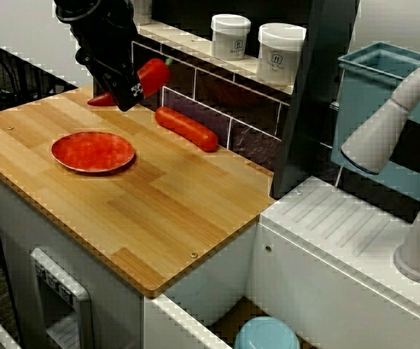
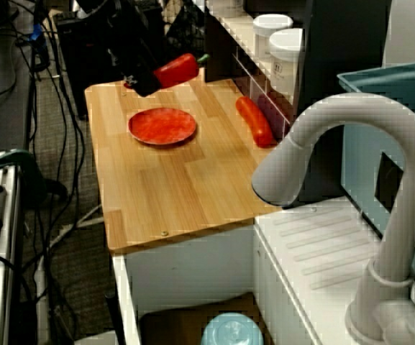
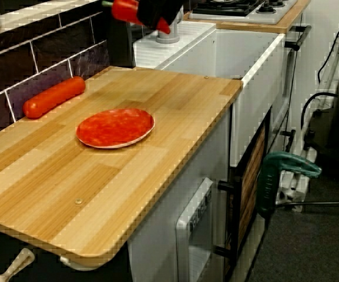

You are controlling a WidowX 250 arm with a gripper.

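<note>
My black gripper [image 1: 126,91] is shut on a red pepper [image 1: 151,75] and holds it in the air above the back left part of the wooden counter [image 1: 159,211]. In the view past the faucet, the gripper [image 2: 146,79] carries the pepper [image 2: 178,70] just beyond a red plate [image 2: 162,126]. The plate [image 1: 93,151] lies flat and bare, below and in front of the gripper. A long red sausage [image 1: 186,128] lies against the tiled back wall, to the right of the gripper. From the counter's end, the pepper [image 3: 125,10] hangs high above the plate [image 3: 115,127] and the sausage [image 3: 53,97].
Two white jars [image 1: 230,36] [image 1: 281,52] stand on the shelf above the tiles. A dark post [image 1: 304,94] ends the counter on the right. Beyond it are a white drainboard [image 1: 341,233], a grey faucet [image 1: 391,123] and a teal bin [image 1: 373,80]. A light blue bowl [image 1: 266,336] sits below.
</note>
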